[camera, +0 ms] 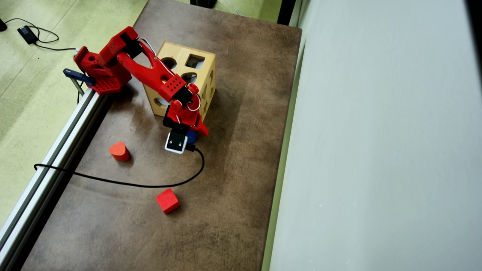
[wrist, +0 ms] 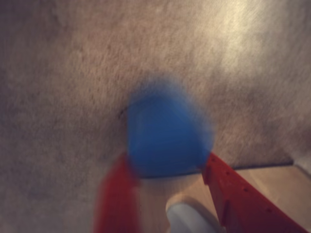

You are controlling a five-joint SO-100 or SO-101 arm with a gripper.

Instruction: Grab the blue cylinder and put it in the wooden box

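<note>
The blurred blue cylinder point(wrist: 167, 136) fills the middle of the wrist view, pinched between my two red fingers point(wrist: 221, 184). My gripper point(wrist: 166, 162) is shut on it. Below the cylinder lies the light wood of the wooden box point(wrist: 155, 199), with a round cut-out near the bottom edge. In the overhead view only a sliver of the blue cylinder point(camera: 191, 136) shows under my gripper point(camera: 194, 134), just off the near lower side of the wooden box point(camera: 180, 51). The arm reaches over the box and hides part of its top.
A red rounded block point(camera: 119, 151) and a red cube point(camera: 167, 201) lie on the brown table point(camera: 233, 188). The black camera cable point(camera: 131, 183) loops between them. An aluminium rail point(camera: 56, 150) runs along the left edge, and a pale wall point(camera: 376, 150) bounds the right.
</note>
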